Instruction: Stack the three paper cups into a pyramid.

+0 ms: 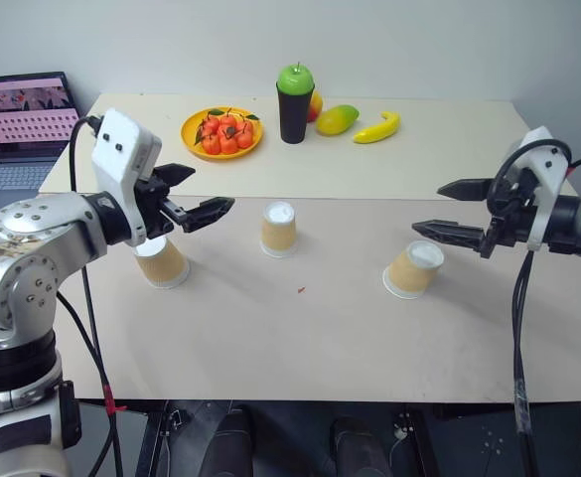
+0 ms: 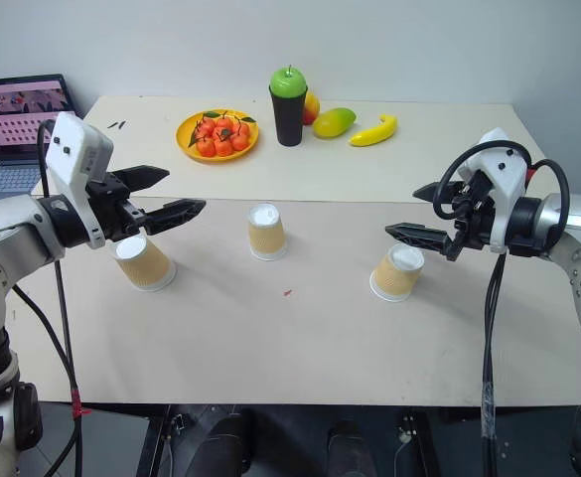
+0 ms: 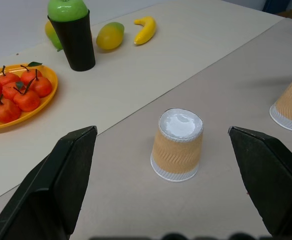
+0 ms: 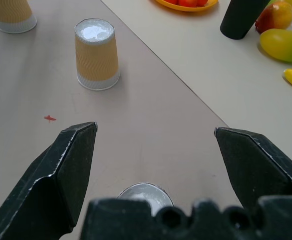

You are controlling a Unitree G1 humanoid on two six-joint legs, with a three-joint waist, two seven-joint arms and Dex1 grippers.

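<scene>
The beige worktop (image 1: pixel 270 338) carries three upturned paper cups (image 1: pixel 279 230) in front of a black cup (image 1: pixel 295 112), flanked by an orange plate (image 1: pixel 193 139), mango (image 1: pixel 337 119) and banana (image 1: pixel 378 127).

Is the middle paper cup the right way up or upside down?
Upside down. The middle paper cup stands with its wide rim on the table and its narrow closed bottom on top.

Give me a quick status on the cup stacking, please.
Left gripper and right gripper open, empty, above the table. Three paper cups upside down, apart, unstacked. Nothing between them.
</scene>
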